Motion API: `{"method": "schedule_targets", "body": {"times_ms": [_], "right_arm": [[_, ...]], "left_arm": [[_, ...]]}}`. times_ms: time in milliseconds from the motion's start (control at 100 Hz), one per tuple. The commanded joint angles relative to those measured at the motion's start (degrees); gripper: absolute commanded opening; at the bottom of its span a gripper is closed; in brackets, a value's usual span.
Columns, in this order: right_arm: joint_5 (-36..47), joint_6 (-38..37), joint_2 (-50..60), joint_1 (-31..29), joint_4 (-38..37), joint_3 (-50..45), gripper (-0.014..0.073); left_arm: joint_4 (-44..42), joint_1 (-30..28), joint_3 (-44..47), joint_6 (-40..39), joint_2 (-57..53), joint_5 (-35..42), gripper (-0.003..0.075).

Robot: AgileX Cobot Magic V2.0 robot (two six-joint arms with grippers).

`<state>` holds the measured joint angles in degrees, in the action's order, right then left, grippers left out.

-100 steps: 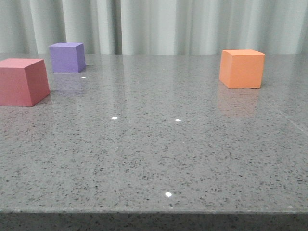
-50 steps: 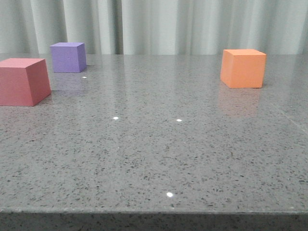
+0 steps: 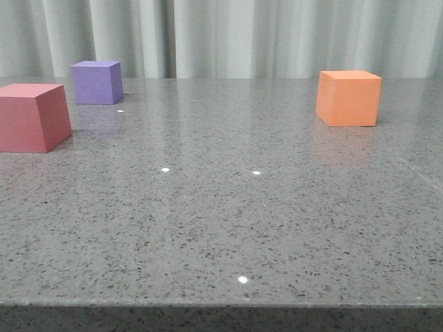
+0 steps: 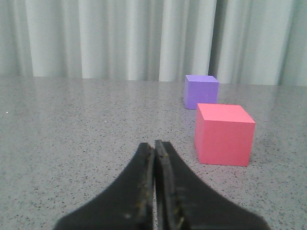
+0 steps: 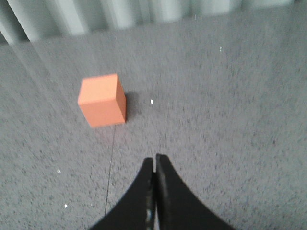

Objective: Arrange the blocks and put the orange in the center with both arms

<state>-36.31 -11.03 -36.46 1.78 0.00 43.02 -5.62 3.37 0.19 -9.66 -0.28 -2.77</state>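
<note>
Orange cube (image 3: 349,97): sitting far right on the grey speckled table (image 3: 221,228), well apart from the others. Pink-red cube (image 3: 33,116): sitting at left edge. Purple cube (image 3: 97,81): sitting just behind it. Left gripper (image 4: 154,146): fingers pressing together, holding nothing. Right gripper (image 5: 155,160): likewise closed and empty, hovering short of the orange cube.

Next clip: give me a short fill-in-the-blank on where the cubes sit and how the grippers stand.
1. In the front view, the cube farthest right is the ____ one.
2. The purple cube stands farther back than the ____ cube, both on the left of the table.
3. The left gripper has its fingers ____.
4. The right gripper holds ____.

Missing words: orange; pink-red; shut; nothing
</note>
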Motion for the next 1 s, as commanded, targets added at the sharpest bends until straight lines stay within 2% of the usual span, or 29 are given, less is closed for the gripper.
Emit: {"method": "schedule_targets", "body": {"times_ms": [0,180,260,360,380,430,440,540,770,990], "right_arm": [[2.0,0.4,-4.0,-0.2,0.0,2.2,-0.0066],[1.2,0.4,-8.1,-0.2,0.0,2.2,-0.0050],[1.1,0.4,-9.1,-0.2,0.0,2.2,0.0020],[0.7,0.4,-9.5,-0.2,0.0,2.1,0.0209],[0.5,0.4,-9.5,-0.2,0.0,2.1,0.0281],[0.1,0.4,-9.5,-0.2,0.0,2.1,0.0396],[0.1,0.4,-9.5,-0.2,0.0,2.1,0.0454],[0.1,0.4,-9.5,-0.2,0.5,2.1,0.0664],[0.1,1.4,-11.9,0.4,4.4,4.6,0.0644],[0.6,2.2,-23.1,6.6,3.5,13.9,0.0644]], "left_arm": [[0.3,-0.1,2.4,-0.1,-1.8,4.7,-0.0019],[0.3,-0.1,2.4,-0.1,-1.8,4.7,-0.0019],[0.3,-0.1,2.4,-0.1,-1.8,4.7,-0.0019],[0.3,-0.1,2.4,-0.1,-1.8,4.7,-0.0019],[0.3,-0.1,2.4,-0.1,-1.8,4.7,-0.0019],[0.3,-0.1,2.4,-0.1,-1.8,4.7,-0.0019],[0.3,-0.1,2.4,-0.1,-1.8,4.7,-0.0019],[0.3,-0.1,2.4,-0.1,-1.8,4.7,-0.0019],[0.3,-0.1,2.4,-0.1,-1.8,4.7,-0.0019],[0.3,-0.1,2.4,-0.1,-1.8,4.7,-0.0019]]}}
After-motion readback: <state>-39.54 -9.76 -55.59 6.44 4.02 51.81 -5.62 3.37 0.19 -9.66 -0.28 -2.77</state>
